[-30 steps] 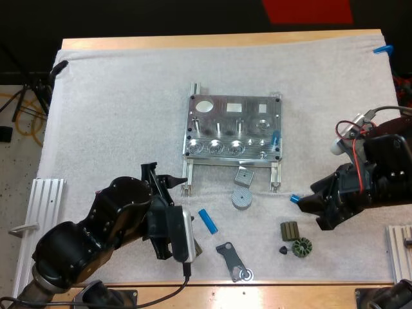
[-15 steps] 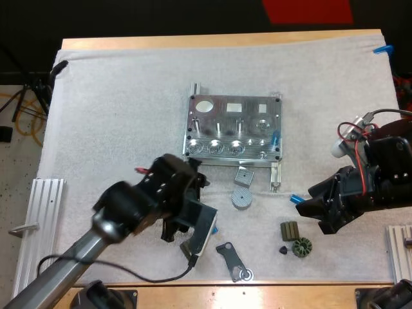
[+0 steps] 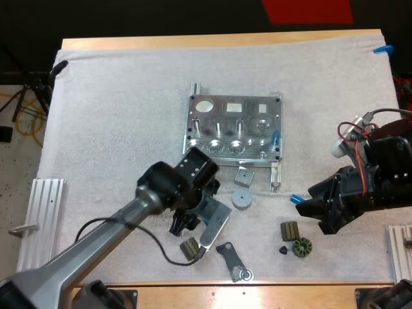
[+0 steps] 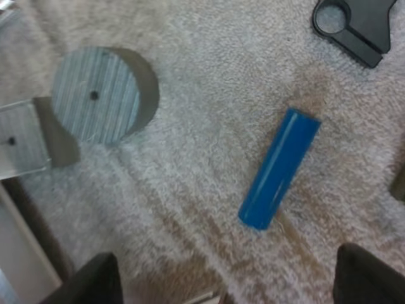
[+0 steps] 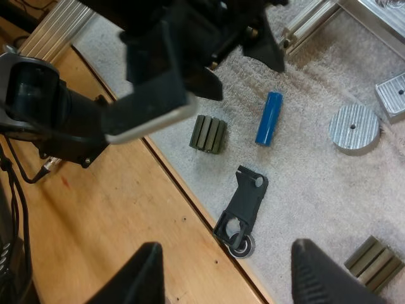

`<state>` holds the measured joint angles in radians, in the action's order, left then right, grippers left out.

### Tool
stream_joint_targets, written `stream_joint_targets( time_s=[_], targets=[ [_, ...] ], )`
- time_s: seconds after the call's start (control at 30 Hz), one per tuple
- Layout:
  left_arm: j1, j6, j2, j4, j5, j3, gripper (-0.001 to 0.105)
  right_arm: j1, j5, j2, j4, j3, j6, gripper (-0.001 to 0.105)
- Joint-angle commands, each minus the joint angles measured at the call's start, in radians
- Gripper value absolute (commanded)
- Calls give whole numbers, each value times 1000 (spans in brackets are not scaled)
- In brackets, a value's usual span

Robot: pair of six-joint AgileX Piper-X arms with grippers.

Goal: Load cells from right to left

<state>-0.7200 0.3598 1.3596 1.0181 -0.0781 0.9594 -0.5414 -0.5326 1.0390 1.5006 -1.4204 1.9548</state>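
The metal fixture (image 3: 235,132) lies mid-mat with one blue cell (image 3: 275,137) standing in its rightmost slot. A loose blue cylinder (image 4: 278,168) lies flat on the mat just ahead of my left gripper (image 4: 232,278), whose fingers stand wide apart and clear of it. In the high view my left arm (image 3: 180,193) covers that cylinder. From the right wrist view the same blue cylinder (image 5: 269,118) lies beside the left arm. My right gripper (image 5: 231,272) hangs open over the mat's right front (image 3: 310,209), with a bit of blue (image 3: 295,199) at its tip.
A ribbed metal disc (image 3: 241,199) and small square block (image 3: 244,175) lie before the fixture. A dark bracket (image 3: 232,261), ribbed green blocks (image 3: 188,248) (image 3: 290,230), a gear (image 3: 301,247) and a black cone (image 3: 283,249) sit near the front edge. Aluminium rails (image 3: 40,219) (image 3: 399,241) flank the mat.
My left arm has moved down and a little to the right to hover over the loose blue cylinder, uncovering a ribbed block. The right arm shifted only slightly.
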Motion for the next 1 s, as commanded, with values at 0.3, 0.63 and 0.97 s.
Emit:
stream_joint_targets(
  time_s=[0.3, 0.63, 0.97],
  targets=[
    [2, -6, 114, 5, 7, 1, 56, 1, -7, -10, -7, -1, 15, 46],
    [34, -46, 116, -56, 23, -109, 56, 1, -5, -10, -7, -1, 15, 46],
    [33, -57, 116, -208, 22, -131, 56, 1, -5, -10, -31, -1, 11, 46]
  ],
)
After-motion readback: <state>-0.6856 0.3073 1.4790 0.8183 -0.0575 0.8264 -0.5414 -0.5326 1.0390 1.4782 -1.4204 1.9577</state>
